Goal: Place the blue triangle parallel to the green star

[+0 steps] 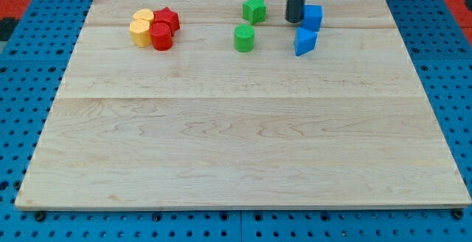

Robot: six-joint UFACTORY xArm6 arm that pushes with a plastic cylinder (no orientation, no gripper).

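The blue triangle (304, 41) lies on the wooden board near the view's top right. The green star (254, 9) sits up and to the left of it, near the board's top edge. My tip (296, 21) is the lower end of the dark rod. It stands between the green star and a blue cube (313, 16), just left of the cube and just above the blue triangle. Whether it touches either blue block cannot be told.
A green cylinder (244, 37) sits below the green star. At the top left is a tight cluster: two yellow blocks (140, 26), a red star (168, 18) and a red cylinder (161, 36). The board (236, 139) lies on a blue perforated table.
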